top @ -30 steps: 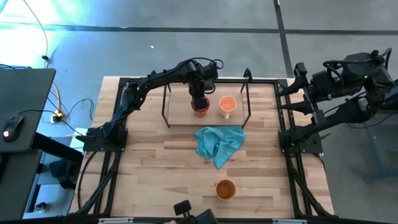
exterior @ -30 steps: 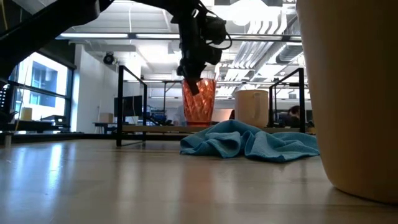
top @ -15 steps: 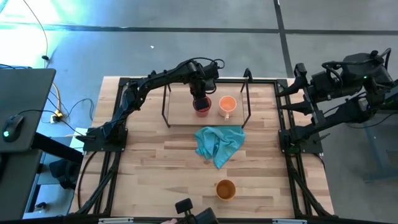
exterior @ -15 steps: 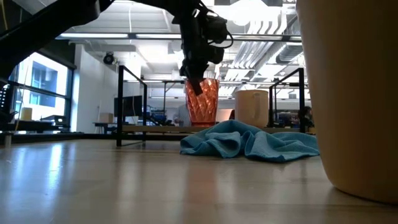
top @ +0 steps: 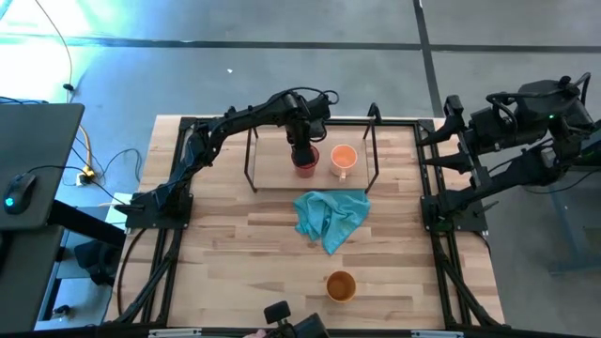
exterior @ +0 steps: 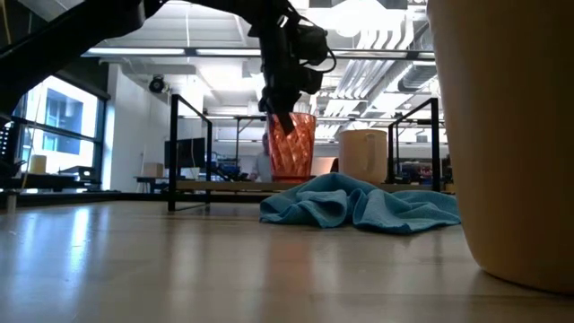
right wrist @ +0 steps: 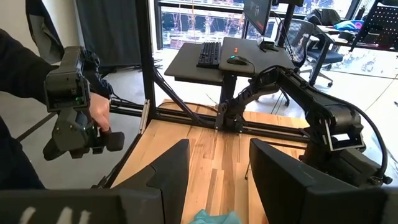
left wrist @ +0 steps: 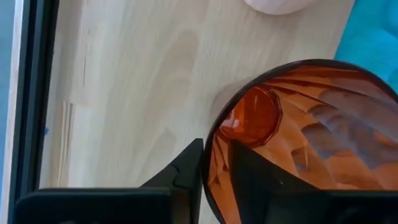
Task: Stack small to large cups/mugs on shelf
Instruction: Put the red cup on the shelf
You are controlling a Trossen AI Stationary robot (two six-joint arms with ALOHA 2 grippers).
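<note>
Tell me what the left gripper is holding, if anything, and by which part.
The left gripper straddles the red ribbed cup's rim wall, one finger inside, one outside.

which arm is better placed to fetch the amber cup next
Probably the left: its gripper is over the table at the red cup on the shelf. The right gripper is parked off the table edge, away from the amber cup.

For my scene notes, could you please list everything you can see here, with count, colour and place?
Red ribbed cup: one, translucent red, on the shelf board.
Mug: one, light orange, on the shelf beside the red cup.
Amber cup: one, amber-brown, near table edge.
Cloth: one, teal, crumpled before the shelf.
Shelf: one, black frame, light board, far side of table.
Table: one, light wood.
Person's hand: one, just off the table's near edge, holding a dark handle.
Left tool: fingers straddling the red cup's rim.
Right tool: open, off to the side.
</note>
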